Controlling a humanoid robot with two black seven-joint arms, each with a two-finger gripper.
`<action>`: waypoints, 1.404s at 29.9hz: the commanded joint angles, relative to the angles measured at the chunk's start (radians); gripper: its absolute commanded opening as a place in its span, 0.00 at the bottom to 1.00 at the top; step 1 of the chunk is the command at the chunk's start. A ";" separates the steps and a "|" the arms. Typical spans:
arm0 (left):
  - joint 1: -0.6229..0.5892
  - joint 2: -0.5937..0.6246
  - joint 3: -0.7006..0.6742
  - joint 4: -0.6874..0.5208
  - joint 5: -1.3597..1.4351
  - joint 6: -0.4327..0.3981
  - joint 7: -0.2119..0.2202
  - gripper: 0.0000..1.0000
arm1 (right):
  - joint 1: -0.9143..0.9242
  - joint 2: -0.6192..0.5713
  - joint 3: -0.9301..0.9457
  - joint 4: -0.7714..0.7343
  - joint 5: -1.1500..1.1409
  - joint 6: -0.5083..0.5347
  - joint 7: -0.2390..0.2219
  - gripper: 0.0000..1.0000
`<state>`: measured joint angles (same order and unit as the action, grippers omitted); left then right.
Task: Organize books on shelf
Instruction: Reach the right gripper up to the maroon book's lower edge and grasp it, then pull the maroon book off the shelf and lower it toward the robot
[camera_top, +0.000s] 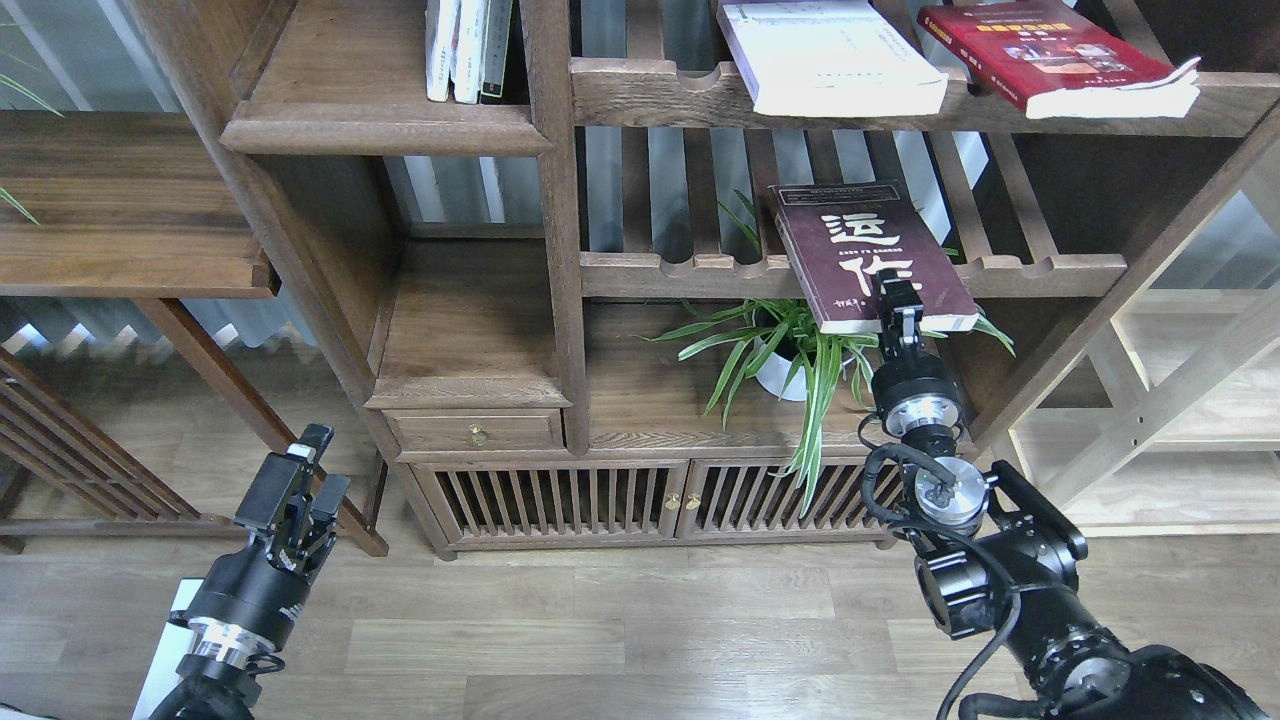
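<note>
The maroon book (860, 250) with white characters lies flat on the middle slatted rack, its near edge overhanging the rail. My right gripper (897, 302) is at that near edge with one finger over the cover; the other finger is hidden, so the grip is unclear. The thick white book (830, 55) and the red book (1050, 55) lie flat on the upper slatted rack. The solid shelf (380, 130) with a moulded front edge is at the upper left and holds a few upright books (468, 50). My left gripper (297, 485) is open and empty, low at the left above the floor.
A potted spider plant (790, 355) stands just below the maroon book, beside my right wrist. A second solid board (470, 385) sits above a small drawer (478, 432). Slatted cabinet doors (650, 500) are below. A wooden side table (120, 250) is at the left.
</note>
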<state>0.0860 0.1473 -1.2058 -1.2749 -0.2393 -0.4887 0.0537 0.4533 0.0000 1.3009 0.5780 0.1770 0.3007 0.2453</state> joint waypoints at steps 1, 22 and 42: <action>0.001 0.000 0.000 0.000 0.000 0.000 0.000 0.99 | -0.001 0.000 -0.003 0.003 -0.005 0.014 0.003 0.21; 0.008 0.000 0.011 0.003 0.000 0.000 0.002 0.99 | -0.192 0.000 -0.069 0.123 -0.039 0.188 -0.024 0.02; 0.098 0.142 0.192 -0.017 -0.044 0.000 0.003 0.99 | -0.561 0.000 -0.153 0.382 -0.116 0.188 -0.054 0.01</action>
<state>0.1762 0.2379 -1.0434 -1.2906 -0.2461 -0.4887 0.0588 -0.0779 -0.0002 1.1718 0.9250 0.0779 0.4877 0.1914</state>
